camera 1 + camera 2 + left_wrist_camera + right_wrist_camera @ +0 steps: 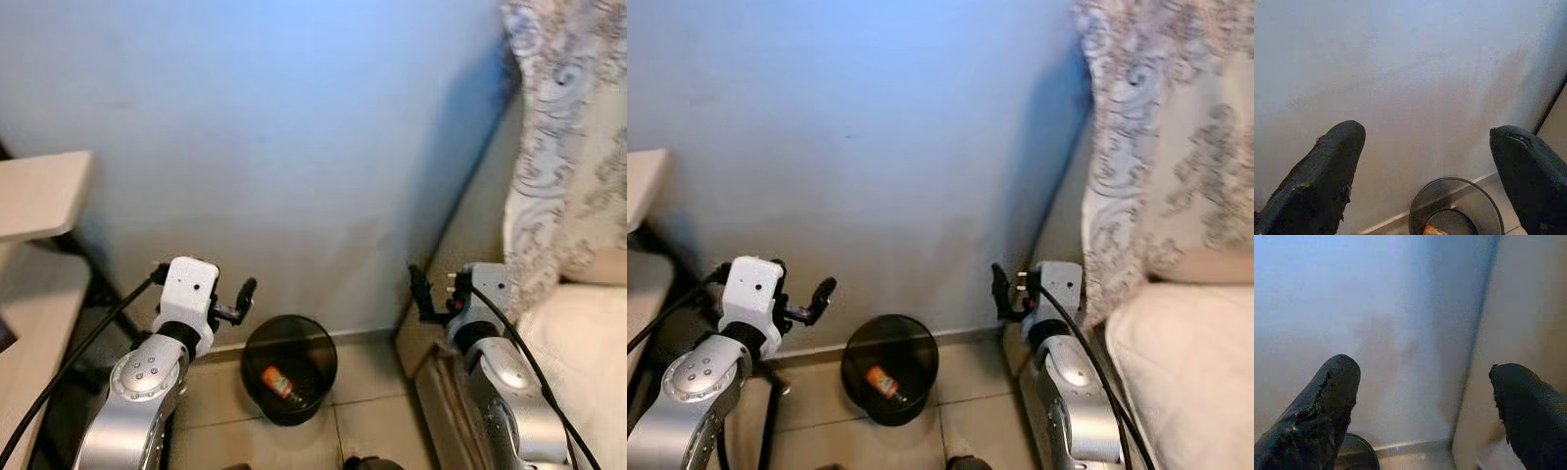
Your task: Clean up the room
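The left gripper [235, 302] hangs with its two black fingers spread wide apart and nothing between them, raised in front of the pale blue wall [294, 147] and just up and to the left of the round black mesh wastebasket [289, 369]; in the left wrist view the basket's rim sits below and between the fingertips [1339, 147]. The right gripper [431, 294] is likewise parted and empty, held level with the left one and well to the right of the basket, close to the beige side panel of the bed frame [470, 235]. Inside the basket lies a small orange and white piece of rubbish [277, 380], resting on the bottom slightly left of centre, so that item appears to be already binned. The basket stands on the beige tiled floor [367, 392] against the wall's skirting, between a light wooden desk [39, 196] on the left and the bed with its cream quilted mattress [588, 343] and patterned curtain [568, 147] on the right. Judging by the empty grippers over a basket that holds something, one drop-off looks complete, and the step in hand is the turn toward the next bit of clutter. No loose litter is visible on the floor here, so the next move likely calls for backing away from the wall, turning to scan the rest of the room, and keeping both arms clear of the desk and bed.
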{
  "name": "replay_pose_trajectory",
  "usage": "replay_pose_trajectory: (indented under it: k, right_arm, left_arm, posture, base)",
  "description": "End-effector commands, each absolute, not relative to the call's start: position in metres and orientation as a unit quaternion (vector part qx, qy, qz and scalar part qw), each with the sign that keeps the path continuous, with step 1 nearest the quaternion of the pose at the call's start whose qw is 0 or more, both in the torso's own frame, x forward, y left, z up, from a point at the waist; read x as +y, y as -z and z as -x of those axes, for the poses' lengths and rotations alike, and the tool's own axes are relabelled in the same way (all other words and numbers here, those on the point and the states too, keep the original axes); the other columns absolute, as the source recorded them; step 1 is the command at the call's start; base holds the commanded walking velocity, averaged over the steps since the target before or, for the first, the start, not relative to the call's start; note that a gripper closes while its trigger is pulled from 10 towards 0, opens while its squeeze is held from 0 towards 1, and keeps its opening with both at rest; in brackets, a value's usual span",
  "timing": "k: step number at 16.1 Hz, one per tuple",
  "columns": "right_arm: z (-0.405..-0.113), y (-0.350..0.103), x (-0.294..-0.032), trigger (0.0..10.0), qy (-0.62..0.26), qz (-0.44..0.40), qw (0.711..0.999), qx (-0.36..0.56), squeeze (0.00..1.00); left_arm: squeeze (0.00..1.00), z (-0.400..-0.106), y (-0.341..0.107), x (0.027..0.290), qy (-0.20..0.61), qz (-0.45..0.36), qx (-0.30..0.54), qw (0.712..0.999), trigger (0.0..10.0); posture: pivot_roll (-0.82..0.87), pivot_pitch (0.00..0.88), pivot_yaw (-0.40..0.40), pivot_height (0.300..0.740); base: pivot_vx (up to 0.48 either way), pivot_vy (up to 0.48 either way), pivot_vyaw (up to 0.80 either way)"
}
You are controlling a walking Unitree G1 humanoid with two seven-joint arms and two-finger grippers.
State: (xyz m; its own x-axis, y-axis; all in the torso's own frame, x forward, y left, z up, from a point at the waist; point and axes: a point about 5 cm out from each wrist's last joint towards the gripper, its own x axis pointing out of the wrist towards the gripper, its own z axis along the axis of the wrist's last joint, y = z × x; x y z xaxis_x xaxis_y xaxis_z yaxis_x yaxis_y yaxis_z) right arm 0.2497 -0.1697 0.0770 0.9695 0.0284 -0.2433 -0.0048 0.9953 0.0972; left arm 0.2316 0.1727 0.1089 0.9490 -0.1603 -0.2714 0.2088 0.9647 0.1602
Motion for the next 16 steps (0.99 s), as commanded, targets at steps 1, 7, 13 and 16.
replay_pose_trajectory:
  k: [1, 7, 13, 16]
  right_arm:
    - [-0.25, -0.082, -0.168, 10.0, -0.004, -0.056, 0.991, 0.123, 1.0]
    - [-0.244, -0.081, -0.157, 10.0, -0.028, -0.056, 0.987, 0.146, 1.0]
    - [-0.249, -0.086, -0.165, 10.0, -0.023, -0.055, 0.988, 0.144, 1.0]
    - [-0.245, -0.08, -0.157, 10.0, -0.039, -0.052, 0.986, 0.156, 1.0]
  left_arm:
    - [0.02, -0.232, -0.111, 0.179, 0.073, -0.099, 0.131, 0.984, 10.0]
    - [0.02, -0.243, -0.115, 0.176, 0.073, -0.095, 0.128, 0.985, 10.0]
    - [0.02, -0.241, -0.112, 0.169, 0.078, -0.088, 0.126, 0.985, 10.0]
    - [0.02, -0.24, -0.112, 0.168, 0.084, -0.097, 0.128, 0.983, 10.0]
  posture:
    - [0.05, 0.0, 0.029, 0.74]
    - [0.04, 0.0, 0.034, 0.74]
    - [0.03, 0.0, 0.034, 0.74]
    - [0.03, 0.0, 0.048, 0.74]
  base:
    - [0.0, 0.0, -0.76]
    - [0.0, 0.0, -0.77]
    - [0.0, 0.0, -0.77]
    - [0.0, 0.0, -0.78]
